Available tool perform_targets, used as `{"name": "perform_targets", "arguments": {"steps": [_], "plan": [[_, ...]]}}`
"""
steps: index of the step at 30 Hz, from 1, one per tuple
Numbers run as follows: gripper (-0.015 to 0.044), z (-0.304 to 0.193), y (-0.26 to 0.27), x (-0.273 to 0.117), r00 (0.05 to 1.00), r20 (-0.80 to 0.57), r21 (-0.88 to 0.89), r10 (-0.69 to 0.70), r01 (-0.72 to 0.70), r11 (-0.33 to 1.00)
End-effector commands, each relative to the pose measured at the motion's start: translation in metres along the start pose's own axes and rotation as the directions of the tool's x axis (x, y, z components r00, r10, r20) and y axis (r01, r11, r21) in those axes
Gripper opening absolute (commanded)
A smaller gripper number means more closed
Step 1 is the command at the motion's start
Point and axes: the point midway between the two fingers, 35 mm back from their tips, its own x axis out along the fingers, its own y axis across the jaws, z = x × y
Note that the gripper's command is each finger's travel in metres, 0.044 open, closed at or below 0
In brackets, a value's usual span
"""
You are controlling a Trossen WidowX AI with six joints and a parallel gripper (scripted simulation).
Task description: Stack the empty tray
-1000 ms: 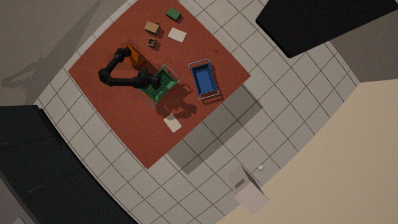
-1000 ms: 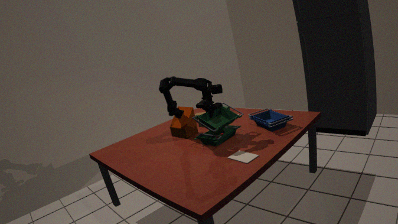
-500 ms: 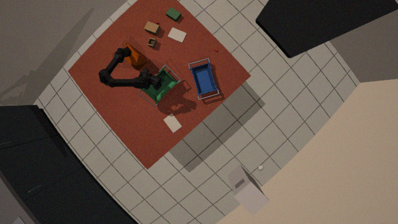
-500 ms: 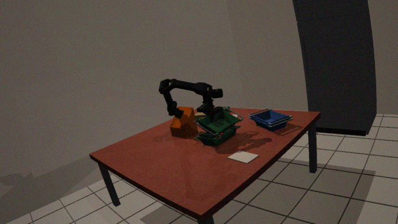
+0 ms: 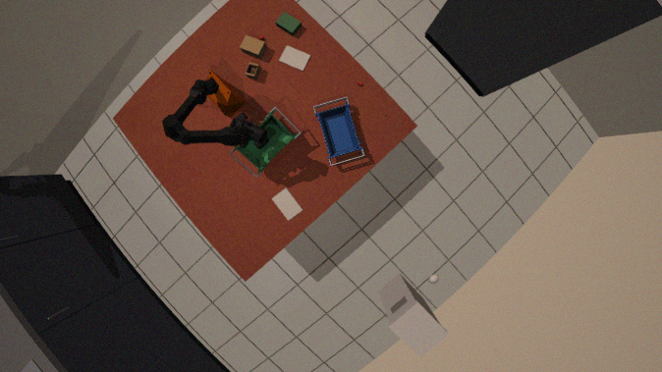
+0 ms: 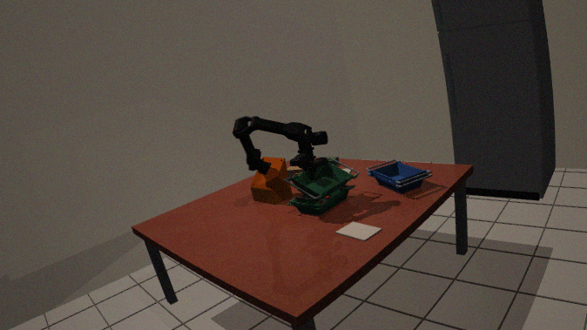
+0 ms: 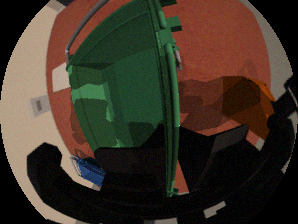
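Green plastic, ribbed and flared, is the upper tray (image 5: 282, 140) (image 6: 324, 180) (image 7: 135, 95); the narrow black jaws (image 5: 260, 138) (image 6: 310, 171) pinch its rim.

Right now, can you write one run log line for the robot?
gripper: shut on upper green tray | upper tray: above lower green tray | blue tray: off to side | release: not done

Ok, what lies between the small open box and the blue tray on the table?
Between the small open box and the blue tray, the top view shows only bare red tabletop with shadows.
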Motion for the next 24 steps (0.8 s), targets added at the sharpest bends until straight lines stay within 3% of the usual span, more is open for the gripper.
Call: {"name": "perform_targets", "arguments": {"steps": [1, 24], "plan": [[0.0, 0.001, -0.0062, 0.0049, 1.0, 0.002, -0.006, -0.016, 0.016, 1.0], [0.0, 0.0009, -0.0088, 0.0083, 1.0, 0.002, -0.006, -0.016, 0.017, 1.0]]}}
